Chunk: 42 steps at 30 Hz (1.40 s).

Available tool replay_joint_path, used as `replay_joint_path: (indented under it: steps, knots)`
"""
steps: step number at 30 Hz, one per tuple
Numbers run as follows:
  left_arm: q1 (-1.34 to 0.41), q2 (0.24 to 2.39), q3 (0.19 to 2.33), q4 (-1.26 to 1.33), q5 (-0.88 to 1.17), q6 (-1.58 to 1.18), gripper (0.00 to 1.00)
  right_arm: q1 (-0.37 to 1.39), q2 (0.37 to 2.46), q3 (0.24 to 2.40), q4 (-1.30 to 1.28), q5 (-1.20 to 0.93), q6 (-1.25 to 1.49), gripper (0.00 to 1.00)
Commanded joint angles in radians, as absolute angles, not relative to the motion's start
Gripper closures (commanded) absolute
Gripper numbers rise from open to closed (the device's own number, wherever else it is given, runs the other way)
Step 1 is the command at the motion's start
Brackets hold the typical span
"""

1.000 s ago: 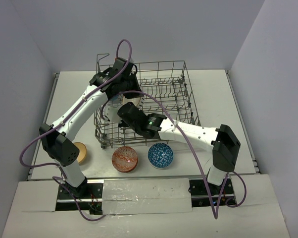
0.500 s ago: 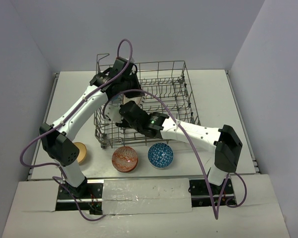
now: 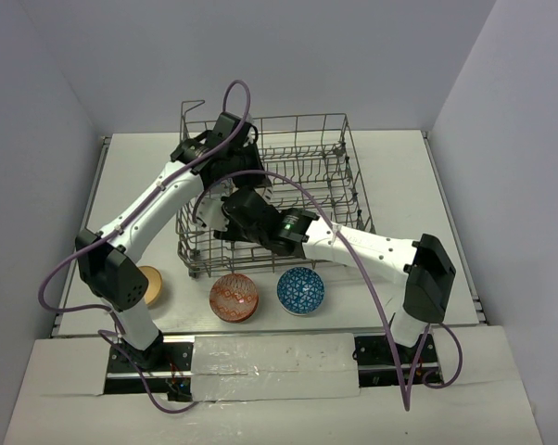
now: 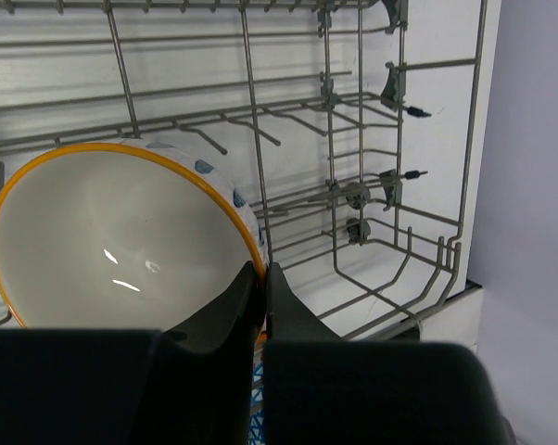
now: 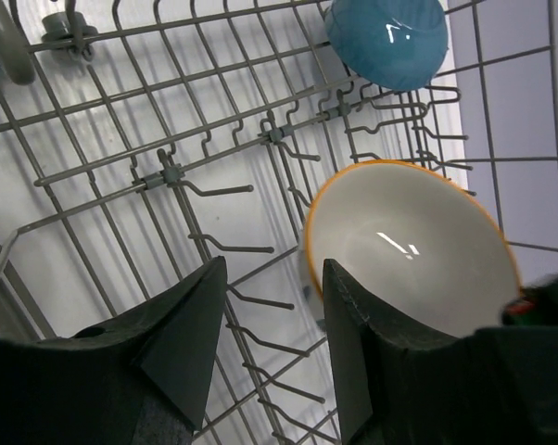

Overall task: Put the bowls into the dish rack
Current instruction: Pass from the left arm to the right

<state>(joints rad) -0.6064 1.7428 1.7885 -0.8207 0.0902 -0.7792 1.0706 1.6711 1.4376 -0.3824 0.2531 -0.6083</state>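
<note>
The grey wire dish rack (image 3: 348, 167) stands mid-table, and both arms reach into its left half. In the left wrist view a white bowl with an orange rim (image 4: 112, 241) is held up above the tines (image 4: 252, 120). My left gripper (image 4: 262, 278) is shut on that rim. My right gripper (image 5: 274, 278) is open above the rack floor (image 5: 168, 171). The same white bowl (image 5: 418, 250) lies just beyond its right finger (image 5: 376, 362), with the edge of its rim showing between the jaws. In the top view the grippers (image 3: 237, 153) (image 3: 231, 206) mostly hide the bowl.
A teal bowl (image 5: 387, 28) sits by the rack's far side wall. Three bowls wait on the table in front of the rack: a tan one (image 3: 150, 285), a red patterned one (image 3: 234, 297) and a blue patterned one (image 3: 300, 290).
My right gripper has gone from shut to open, and that arm has shifted slightly deeper into the rack. The left gripper keeps its hold.
</note>
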Motion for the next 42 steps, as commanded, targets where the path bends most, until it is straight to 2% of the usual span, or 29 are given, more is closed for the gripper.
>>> replay_joint_path:
  steps: [1, 42]
  knots:
    - [-0.618, 1.697, 1.782, -0.818, 0.152, -0.779, 1.0, 1.046, 1.571, 1.493, -0.273, 0.258, -0.58, 0.46]
    - [-0.621, 1.69, 1.825, -0.87, 0.112, -0.735, 1.0, 0.936, 1.752, 1.499, -0.336, 0.218, -0.538, 0.46]
